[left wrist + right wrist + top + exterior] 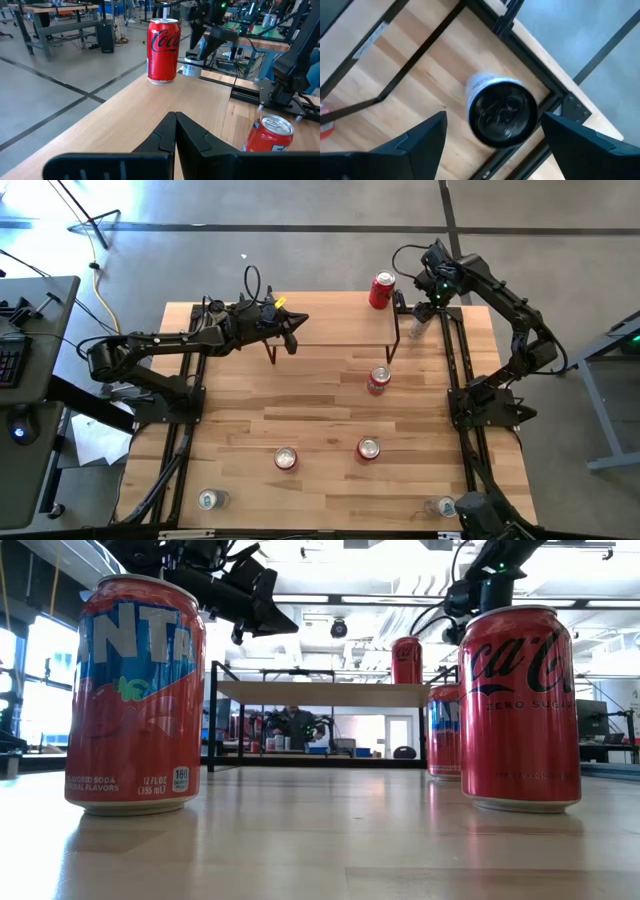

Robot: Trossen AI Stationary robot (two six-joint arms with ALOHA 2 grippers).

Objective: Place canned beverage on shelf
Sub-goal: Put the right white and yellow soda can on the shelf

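left gripper (296, 332): fingers pressed together with nothing between them, parked over the shelf's left end, just waiting

shelf (330, 320): the small raised rack at the back of the table; one red can (382, 290) is already stood on its right end, so room is left to its left

cans on the table: a red can (378, 380) lies just in front of the shelf, two more red ones (286, 459) (368, 449) sit nearer the front, and two pale ones are seen at the front corners

silver can (501, 109): stood on the tabletop just right of the shelf, close to the black frame rail; probably the next one to be picked

right gripper (492, 137): jaws spread wide, hung straight above that silver can, which is seen top-down between the two fingers, nothing gripped yet

step in hand: looks like the descent for a grasp. The can should be kept centred between the fingers, the drop made straight so the rail and shelf leg aren't clipped, and the squeeze taken around mid-body so the can isn't tipped
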